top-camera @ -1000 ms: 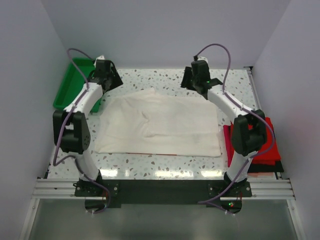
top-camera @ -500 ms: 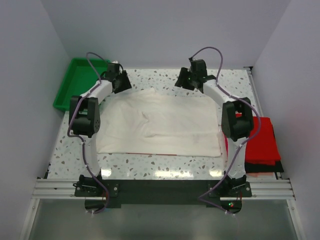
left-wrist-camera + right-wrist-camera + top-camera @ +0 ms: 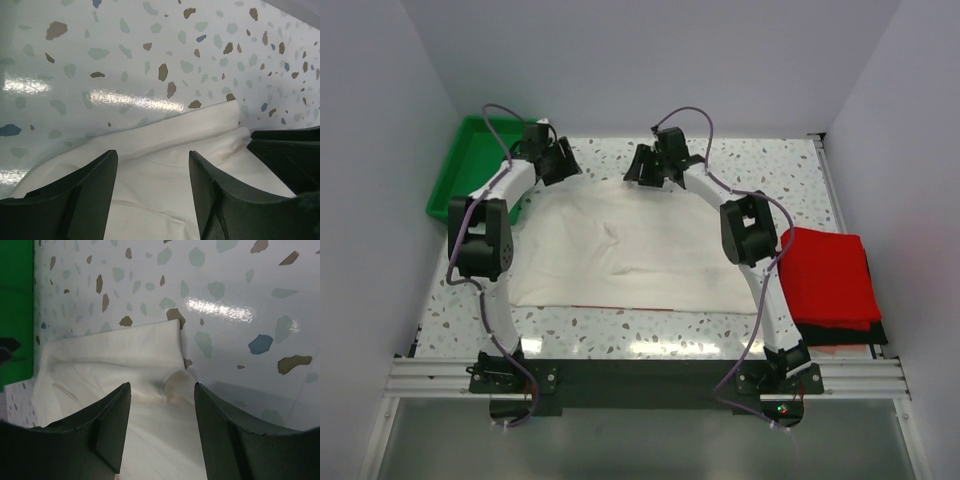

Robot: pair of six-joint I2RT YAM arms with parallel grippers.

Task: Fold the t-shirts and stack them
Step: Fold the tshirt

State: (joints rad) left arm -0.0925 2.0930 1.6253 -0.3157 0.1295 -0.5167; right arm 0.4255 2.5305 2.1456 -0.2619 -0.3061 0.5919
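Top external view: the off-white t-shirt (image 3: 635, 250) lies spread flat mid-table (image 3: 790, 165), long axis running left-right, with a thin red strip peeking out along its near edge. Both pincers sit at its far edge. The left gripper (image 3: 555, 160) is over the far-left corner, the right gripper (image 3: 655, 165) is over the far edge near its middle, and the two are close together. From either one the body of the shirt runs toward the near side, so judge any fold as a pull of that far edge toward you. Left wrist view shows the jaws standing wide apart with nothing between them, cloth below the gap and the cloth's far hem just beyond the tips. Right wrist view shows the same: jaws wide, nothing held, and a folded cloth corner just ahead of the gap. You cannot tell from either view whether the tips touch the cloth. Only the left arm is near its own end of the far hem. The red t-shirts (image 3: 830, 280) are stacked at the right edge, well apart from both pincers, with what looks like a black t-shirt (image 3: 855, 338) underneath. The green tray (image 3: 460, 165) sits far left. No brand, label or writing is readable anywhere.
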